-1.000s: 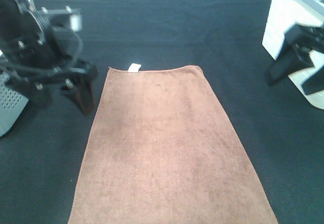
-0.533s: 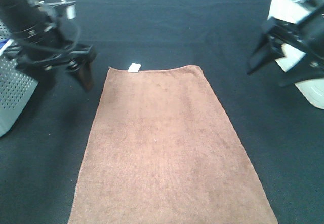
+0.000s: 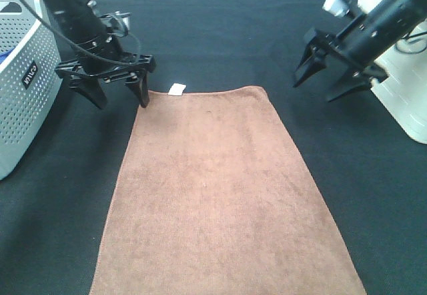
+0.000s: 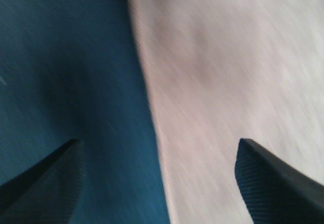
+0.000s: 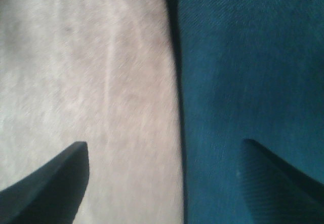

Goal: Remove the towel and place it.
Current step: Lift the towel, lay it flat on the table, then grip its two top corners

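Note:
The brown towel lies flat and spread out on the dark table, its small white tag at the far short edge. My left gripper is open just left of the towel's far left corner, one fingertip at the towel's edge. My right gripper is open above the table, right of the far right corner and apart from it. The left wrist view shows the towel's edge between open fingers. The right wrist view shows the towel's edge likewise.
A grey perforated basket stands at the far left, close behind the left arm. A white box stands at the far right behind the right arm. The dark table stretches beyond the towel.
Both arms have swung inward and down toward the towel's far corners. The left gripper moved right to the left corner; the right gripper moved left. The towel has not moved.

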